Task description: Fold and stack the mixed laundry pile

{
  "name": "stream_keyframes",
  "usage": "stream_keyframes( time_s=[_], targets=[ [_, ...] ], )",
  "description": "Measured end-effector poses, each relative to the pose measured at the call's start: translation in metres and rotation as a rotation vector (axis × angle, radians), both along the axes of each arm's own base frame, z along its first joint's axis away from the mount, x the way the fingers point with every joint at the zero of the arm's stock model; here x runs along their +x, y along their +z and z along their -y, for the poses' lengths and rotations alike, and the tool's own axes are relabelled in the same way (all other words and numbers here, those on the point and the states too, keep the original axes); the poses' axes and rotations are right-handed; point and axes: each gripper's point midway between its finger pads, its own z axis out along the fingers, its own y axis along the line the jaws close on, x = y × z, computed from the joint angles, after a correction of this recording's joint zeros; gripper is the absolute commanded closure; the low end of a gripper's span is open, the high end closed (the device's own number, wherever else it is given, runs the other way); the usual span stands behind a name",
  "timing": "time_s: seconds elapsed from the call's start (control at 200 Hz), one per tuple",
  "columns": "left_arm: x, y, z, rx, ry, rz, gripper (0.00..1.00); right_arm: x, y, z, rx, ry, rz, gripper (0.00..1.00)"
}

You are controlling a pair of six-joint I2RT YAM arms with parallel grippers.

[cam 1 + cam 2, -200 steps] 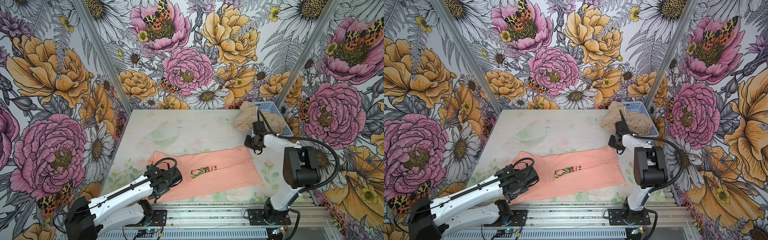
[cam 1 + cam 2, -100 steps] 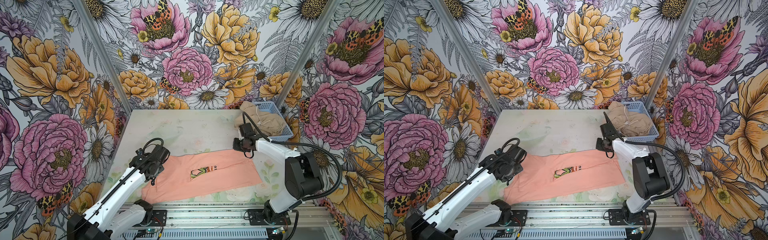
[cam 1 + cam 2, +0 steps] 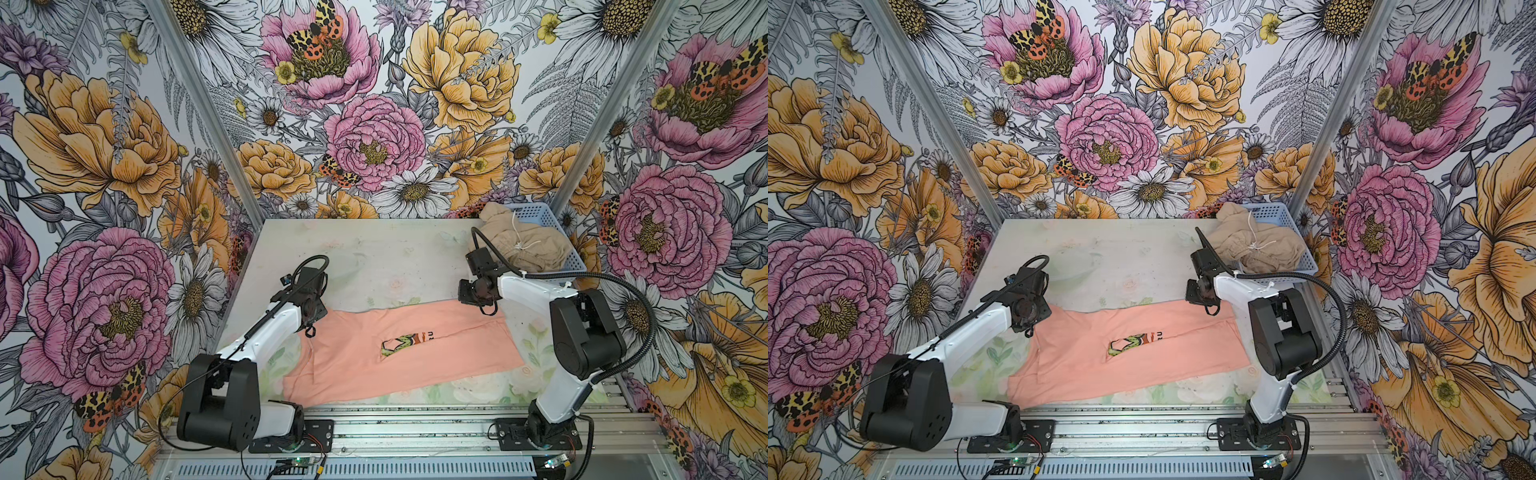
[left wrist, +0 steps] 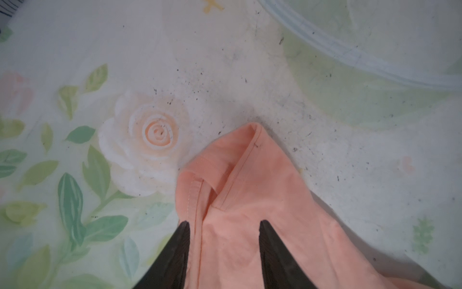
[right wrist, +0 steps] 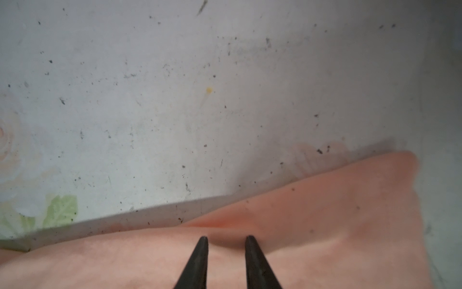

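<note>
**Shirt half folded, second garment not yet begun**

The peach-pink T-shirt (image 3: 457, 353) lies as a long band across the near half of the table (image 3: 374, 249), its chest graphic partly tucked under a flap, so I judge one lengthwise fold is made. My left gripper (image 4: 223, 222) stands about half open at the far left corner, its tips straddling a stitched hem and holding nothing. My right gripper (image 5: 227, 237) has its jaws narrowly apart on the far right edge, with a small pucker of cloth between them. I cannot tell whether that cloth is pinched. The beige-tan garment (image 3: 528, 245) sits bunched in the blue basket (image 3: 540, 210) at the far right. I judge further shirt folds, that garment and the stacking remain.
</note>
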Motion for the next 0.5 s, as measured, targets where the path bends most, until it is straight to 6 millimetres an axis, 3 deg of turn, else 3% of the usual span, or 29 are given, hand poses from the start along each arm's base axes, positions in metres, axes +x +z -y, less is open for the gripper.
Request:
stream_keyframes(
  time_s=[0.19, 0.5],
  targets=[
    [0.033, -0.004, -0.004, 0.032, -0.048, 0.012, 0.58, 0.001, -0.001, 0.005, -0.011, -0.012, 0.002, 0.72],
    [0.046, -0.026, -0.004, 0.048, -0.091, -0.022, 0.63, 0.001, -0.006, 0.025, -0.022, -0.047, -0.013, 0.72]
  ],
)
